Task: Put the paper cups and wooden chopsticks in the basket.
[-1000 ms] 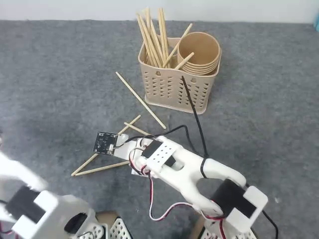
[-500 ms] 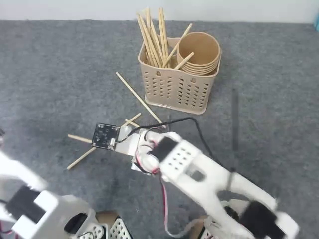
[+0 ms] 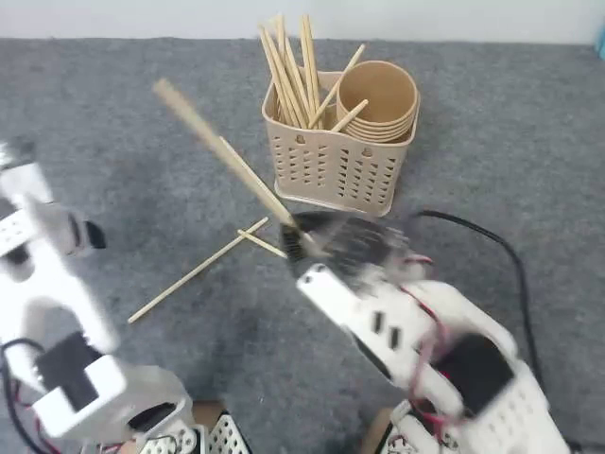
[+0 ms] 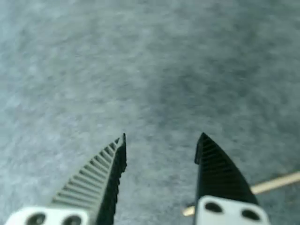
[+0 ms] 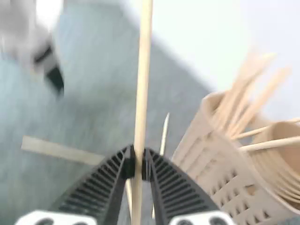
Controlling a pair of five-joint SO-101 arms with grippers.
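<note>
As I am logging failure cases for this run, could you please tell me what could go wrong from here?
1. The right pincer is shut on a long pale wooden chopstick with much of its length beyond the tips, so it may pivot or slip.
2. The beige perforated plastic basket already holds upright wooden chopsticks and stacked brown paper cups, so the incoming stick could snag on them and fall outside.

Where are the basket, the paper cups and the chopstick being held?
basket (image 3: 331,175): high view, its perforated front wall.
paper cups (image 3: 376,95): high view, inside the top cup.
held chopstick (image 5: 144,56): right wrist view, its upper shaft.
</note>
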